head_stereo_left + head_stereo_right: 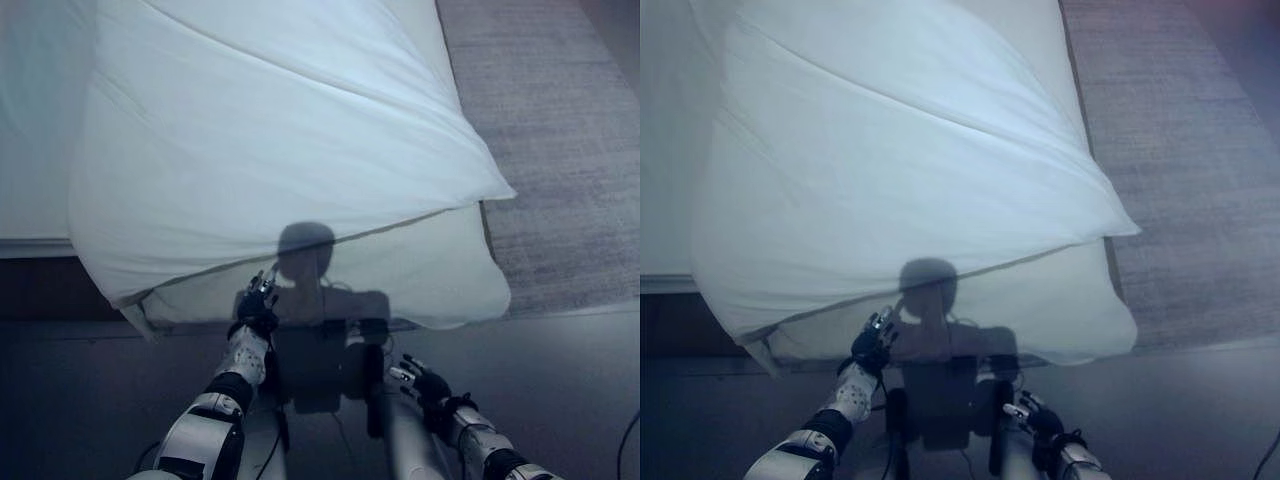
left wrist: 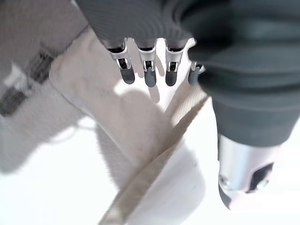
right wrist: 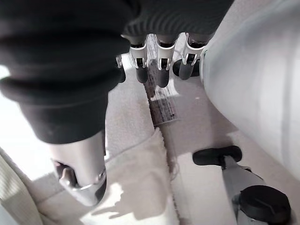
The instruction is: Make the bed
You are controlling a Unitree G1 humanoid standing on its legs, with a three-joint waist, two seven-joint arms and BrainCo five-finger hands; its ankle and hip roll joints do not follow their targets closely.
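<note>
A white duvet (image 1: pixel 280 150) lies rumpled across the bed, its top layer folded over so a slanting edge hangs past the bed's foot. Under it a second white layer (image 1: pixel 430 275) bulges at the near right corner. My left hand (image 1: pixel 258 308) reaches up to the duvet's lower edge; in the left wrist view its fingers (image 2: pixel 147 70) are straight over the hemmed edge (image 2: pixel 154 168), with the thumb apart and nothing pinched. My right hand (image 1: pixel 425 383) hangs low over the floor, apart from the bedding, with its fingers (image 3: pixel 159 70) relaxed and empty.
A grey carpet (image 1: pixel 565 140) runs along the bed's right side. Dark floor (image 1: pixel 90 390) lies in front of the bed. The bed's dark base (image 1: pixel 40 290) shows at the left under a flat sheet (image 1: pixel 35 120).
</note>
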